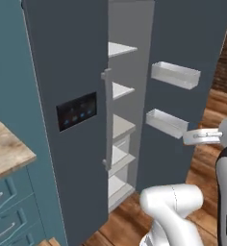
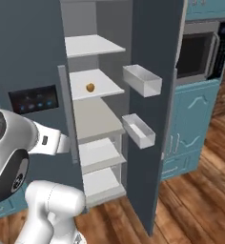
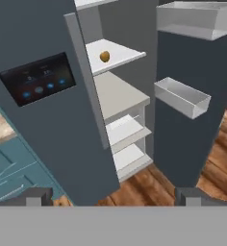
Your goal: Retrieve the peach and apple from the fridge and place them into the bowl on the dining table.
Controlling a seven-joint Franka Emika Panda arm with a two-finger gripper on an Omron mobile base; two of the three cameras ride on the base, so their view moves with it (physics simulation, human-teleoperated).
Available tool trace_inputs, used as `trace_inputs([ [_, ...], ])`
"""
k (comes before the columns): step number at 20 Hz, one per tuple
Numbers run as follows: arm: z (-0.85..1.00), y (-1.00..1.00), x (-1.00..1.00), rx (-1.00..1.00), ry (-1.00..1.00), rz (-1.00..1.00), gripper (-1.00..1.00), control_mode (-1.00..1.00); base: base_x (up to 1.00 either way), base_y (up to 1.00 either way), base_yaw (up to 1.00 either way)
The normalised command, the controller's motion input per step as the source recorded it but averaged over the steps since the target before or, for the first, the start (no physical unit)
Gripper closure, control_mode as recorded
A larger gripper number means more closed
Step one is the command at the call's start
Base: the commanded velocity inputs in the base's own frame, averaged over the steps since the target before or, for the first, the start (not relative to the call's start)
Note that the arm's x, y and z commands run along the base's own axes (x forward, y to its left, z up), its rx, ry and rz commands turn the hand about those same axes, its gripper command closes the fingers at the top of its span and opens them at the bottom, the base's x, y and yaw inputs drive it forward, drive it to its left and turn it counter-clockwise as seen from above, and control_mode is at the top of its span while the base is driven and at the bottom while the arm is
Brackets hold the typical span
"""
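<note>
On white fridge [image 2: 33,43] shelf, small orange-brown fruit [image 2: 90,87]

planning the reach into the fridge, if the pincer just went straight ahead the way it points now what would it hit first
Probably the pale inner shelves of the tall dark slate-grey fridge, through the gap left by its open right door. The open pincer seems aimed near the closed left door's edge, so depth is uncertain. The small orange-brown fruit sits higher.

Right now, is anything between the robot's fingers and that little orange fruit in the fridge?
Nothing. In the hand view, the open gripper looks past the fridge door's edge to the fruit on its shelf.
</note>
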Motion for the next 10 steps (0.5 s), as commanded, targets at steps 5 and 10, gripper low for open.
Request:
trace_inputs([
  [5, 0.0, 0.0, 0.0, 0.0, 0.0, 0.0, -1.0, 1.0, 0.7, -0.2, 0.38],
  [10, 0.0, 0.0, 0.0, 0.0, 0.0, 0.0, -1.0, 1.0, 0.41, -0.3, 0.33],
])
